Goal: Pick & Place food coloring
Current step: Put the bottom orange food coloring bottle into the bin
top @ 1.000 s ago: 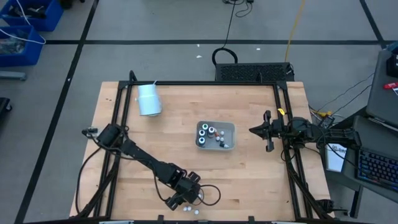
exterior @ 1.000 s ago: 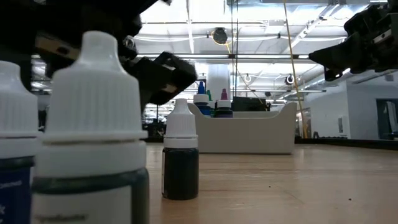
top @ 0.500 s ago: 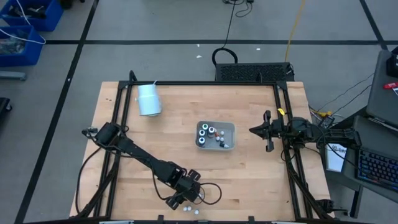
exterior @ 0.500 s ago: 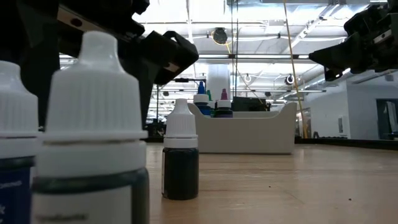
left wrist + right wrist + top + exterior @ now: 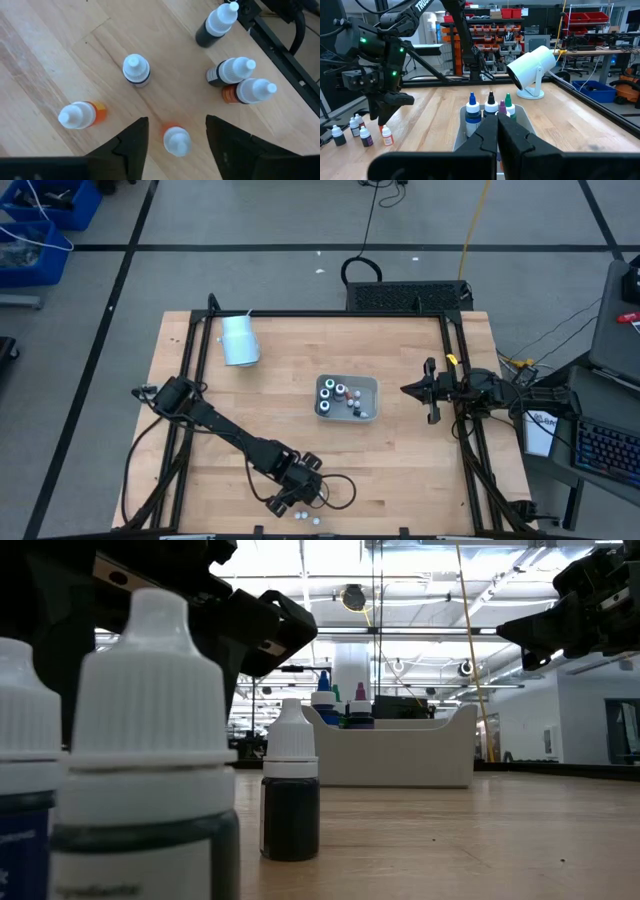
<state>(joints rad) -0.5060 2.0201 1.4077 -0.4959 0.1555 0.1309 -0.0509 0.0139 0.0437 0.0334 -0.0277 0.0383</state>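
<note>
From above, the left gripper (image 5: 300,498) hangs over loose bottles (image 5: 303,514) at the table's near edge, the tray (image 5: 347,397) mid-table already holding some. Its wrist view shows spread fingers straddling one orange bottle (image 5: 176,139), likely lined up for grasping. The right gripper (image 5: 497,131) waits, fingers pressed together.

- The tray (image 5: 348,397) sits near the table's (image 5: 400,460) middle, with bottles (image 5: 340,392) standing in it.
- The white lamp stands toward the far left corner.
- More loose bottles (image 5: 136,69) stand at the near edge, left of centre, under the left gripper (image 5: 297,496).
- The right gripper (image 5: 410,390) is right of the tray.
</note>
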